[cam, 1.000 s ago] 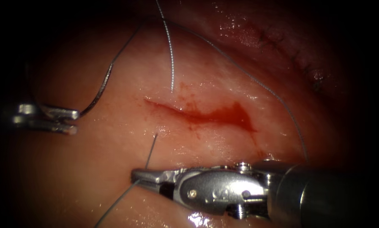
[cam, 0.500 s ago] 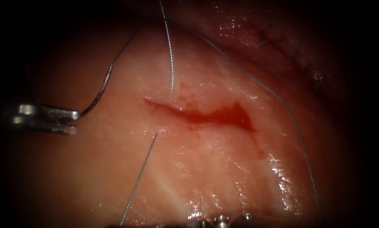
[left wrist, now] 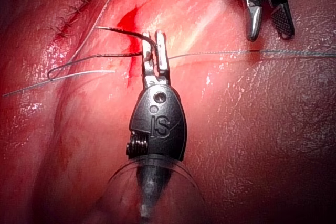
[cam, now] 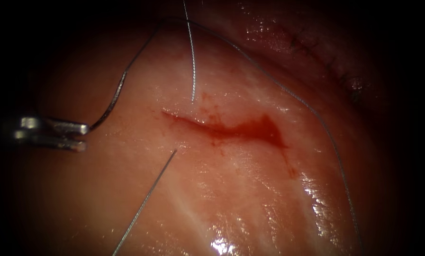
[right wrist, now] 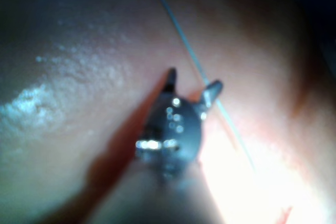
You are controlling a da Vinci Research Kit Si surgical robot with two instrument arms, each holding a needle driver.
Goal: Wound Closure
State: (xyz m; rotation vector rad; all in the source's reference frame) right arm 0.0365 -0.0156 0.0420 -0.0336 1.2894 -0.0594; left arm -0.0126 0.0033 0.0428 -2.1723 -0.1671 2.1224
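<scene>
The tissue [cam: 250, 189] bears a short cut [cam: 231, 129] wet with red fluid. My left tool [cam: 84, 136] sits left of the cut, jaws shut on the dark curved needle [cam: 112, 102] near its middle. The needle arcs up free of the tissue, as also seen at the left tool [left wrist: 153, 38]. Thread [cam: 288, 92] runs from one end of the needle over the top and down the right side. One strand [cam: 192, 66] enters the tissue above the cut and another [cam: 146, 199] leaves below it. My right tool [left wrist: 269, 35] hangs open, holding nothing; thread [right wrist: 184, 40] passes its jaws [right wrist: 193, 78].
An older stitched line [cam: 326, 57] lies at the upper right on darker tissue. Wet glare [cam: 221, 244] marks the near surface. In the left wrist view a small thread loop [left wrist: 52, 73] lies beside the needle.
The right tool held the strand below the cut a second ago. It has let go, opened and drawn back down out of the endoscope view. That strand has swung left. The left tool stayed still.
</scene>
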